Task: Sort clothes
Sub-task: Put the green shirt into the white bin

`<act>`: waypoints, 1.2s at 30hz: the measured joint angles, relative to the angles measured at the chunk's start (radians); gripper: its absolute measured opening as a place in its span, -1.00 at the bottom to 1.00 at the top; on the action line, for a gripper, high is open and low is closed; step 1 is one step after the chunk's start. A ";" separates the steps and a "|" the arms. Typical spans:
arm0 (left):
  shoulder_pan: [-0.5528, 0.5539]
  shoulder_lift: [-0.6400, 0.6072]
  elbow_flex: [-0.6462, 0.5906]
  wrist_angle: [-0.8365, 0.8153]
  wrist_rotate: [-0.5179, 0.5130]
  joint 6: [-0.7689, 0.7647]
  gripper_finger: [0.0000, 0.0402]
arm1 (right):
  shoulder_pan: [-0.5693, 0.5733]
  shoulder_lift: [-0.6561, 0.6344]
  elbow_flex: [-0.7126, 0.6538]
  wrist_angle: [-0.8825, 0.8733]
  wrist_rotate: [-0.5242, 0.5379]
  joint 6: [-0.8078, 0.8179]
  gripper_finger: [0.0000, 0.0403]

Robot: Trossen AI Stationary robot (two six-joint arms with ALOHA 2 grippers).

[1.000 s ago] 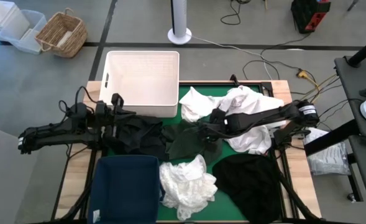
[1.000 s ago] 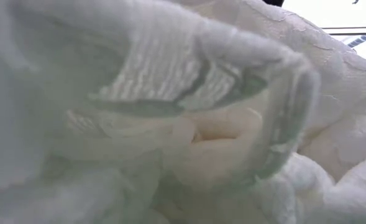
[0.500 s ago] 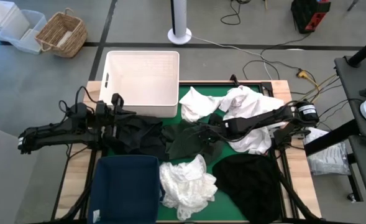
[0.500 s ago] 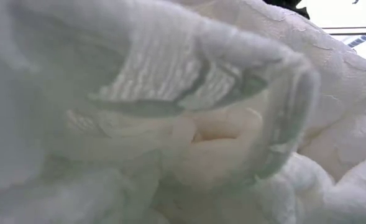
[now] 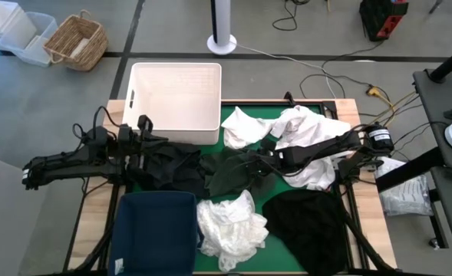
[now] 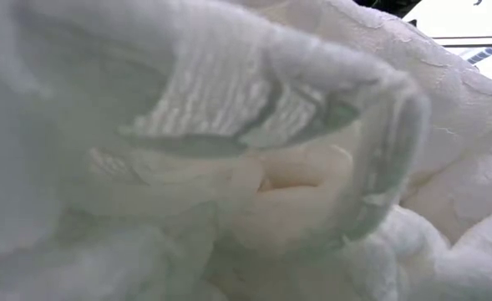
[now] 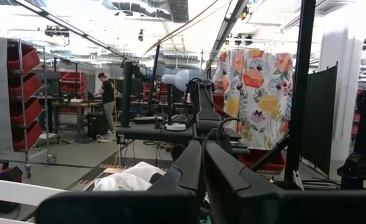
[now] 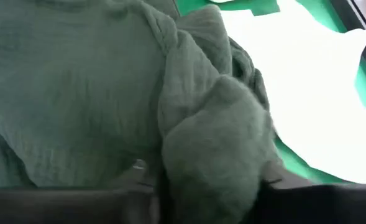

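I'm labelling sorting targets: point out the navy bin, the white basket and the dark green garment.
navy bin [image 5: 153, 230]: high view, on its dark inside floor.
white basket [image 5: 175, 136]: high view, on its near wall.
dark green garment [image 5: 227, 173]: high view, on its crumpled middle.

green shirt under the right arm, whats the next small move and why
Probably close on a fold and lift. The right gripper is down on the green shirt at mid-table, and its wrist view shows bunched green cloth right at the jaws, though whether they already pinch it cannot be told. The left gripper waits by the white basket.
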 joint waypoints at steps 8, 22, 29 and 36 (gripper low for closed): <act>0.000 0.010 0.000 -0.002 0.000 0.000 -1.00 | 0.007 0.000 0.018 0.000 0.002 0.001 -0.91; 0.000 0.020 -0.001 -0.001 0.000 -0.023 -1.00 | 0.038 -0.183 0.080 0.042 0.029 -0.048 -0.93; 0.000 0.019 -0.001 0.000 0.000 -0.031 -1.00 | 0.038 -0.324 0.080 0.160 -0.014 -0.112 -0.94; 0.000 0.019 -0.001 0.000 0.000 -0.036 -1.00 | 0.038 -0.422 0.085 0.309 -0.101 -0.183 -0.94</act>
